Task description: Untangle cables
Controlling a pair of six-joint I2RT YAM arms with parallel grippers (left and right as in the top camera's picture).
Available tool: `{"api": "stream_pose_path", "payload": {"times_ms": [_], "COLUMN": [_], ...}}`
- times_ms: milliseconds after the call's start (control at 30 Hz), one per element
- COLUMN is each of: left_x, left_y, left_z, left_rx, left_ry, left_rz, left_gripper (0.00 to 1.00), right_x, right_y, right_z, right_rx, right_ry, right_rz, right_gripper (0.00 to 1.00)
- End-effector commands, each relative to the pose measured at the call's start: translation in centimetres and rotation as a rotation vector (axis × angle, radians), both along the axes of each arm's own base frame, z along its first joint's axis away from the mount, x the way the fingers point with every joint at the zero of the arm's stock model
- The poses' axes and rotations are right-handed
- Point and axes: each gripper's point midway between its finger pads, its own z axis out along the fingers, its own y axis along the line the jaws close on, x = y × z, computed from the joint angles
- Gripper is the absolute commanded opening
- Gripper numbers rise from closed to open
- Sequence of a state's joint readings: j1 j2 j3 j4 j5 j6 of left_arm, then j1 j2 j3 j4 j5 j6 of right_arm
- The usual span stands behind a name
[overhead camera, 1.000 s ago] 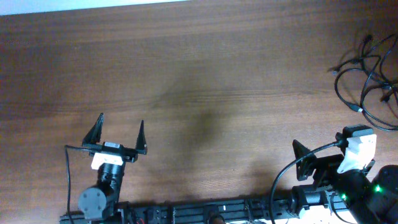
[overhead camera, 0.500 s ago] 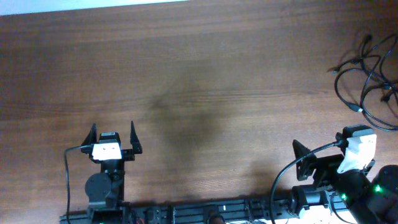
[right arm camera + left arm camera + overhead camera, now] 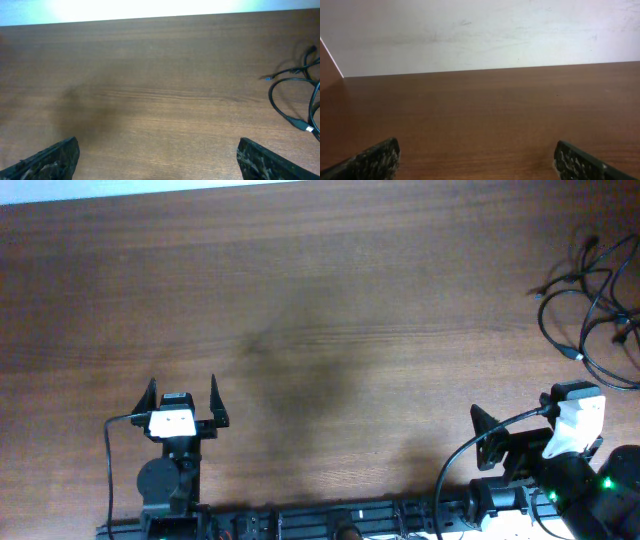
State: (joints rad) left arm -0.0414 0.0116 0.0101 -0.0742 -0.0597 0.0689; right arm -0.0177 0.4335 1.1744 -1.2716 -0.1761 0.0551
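The cables (image 3: 592,308) are thin black cords in a loose tangle of loops at the table's far right edge. Some run out of frame. Part of them shows at the right edge of the right wrist view (image 3: 291,119), with a small plug end. My left gripper (image 3: 182,386) is open and empty near the front left, far from the cables. In its own view (image 3: 476,150) only bare wood lies between the fingers. My right gripper (image 3: 512,414) is open and empty at the front right, short of the tangle, with bare wood between its fingers (image 3: 158,147).
The brown wooden table (image 3: 320,300) fills the view. A white wall (image 3: 480,30) stands behind its far edge. The arm bases and their thicker black wires (image 3: 450,470) sit along the front edge.
My left gripper has drawn back toward the front edge and its fingers look closer together than one second ago; it has been still for the last half second. The right arm and the cables have not moved.
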Motion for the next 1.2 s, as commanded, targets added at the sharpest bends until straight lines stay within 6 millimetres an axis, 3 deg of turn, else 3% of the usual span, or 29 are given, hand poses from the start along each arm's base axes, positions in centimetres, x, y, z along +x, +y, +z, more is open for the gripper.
{"api": "stream_pose_path", "payload": {"times_ms": [0, 900, 1033, 1167], "left_x": [0.0, 0.0, 0.0, 0.0], "left_y": [0.1, 0.1, 0.1, 0.1], "left_z": [-0.1, 0.0, 0.0, 0.0], "left_rx": [0.015, 0.015, 0.015, 0.015], "left_ry": [0.001, 0.001, 0.001, 0.001], "left_rz": [0.001, 0.001, 0.001, 0.001], "left_gripper": [0.99, 0.99, 0.99, 0.99], "right_x": [0.0, 0.0, -0.1, -0.6], "right_y": [0.0, 0.0, -3.0, -2.9], "right_z": [0.3, 0.3, -0.3, -1.0], "right_rx": [-0.003, -0.003, -0.092, -0.086], "right_ry": [-0.009, -0.009, 0.013, 0.049], "right_rz": [0.000, 0.000, -0.150, -0.143], "right_gripper": [0.99, 0.99, 0.99, 0.99]}}
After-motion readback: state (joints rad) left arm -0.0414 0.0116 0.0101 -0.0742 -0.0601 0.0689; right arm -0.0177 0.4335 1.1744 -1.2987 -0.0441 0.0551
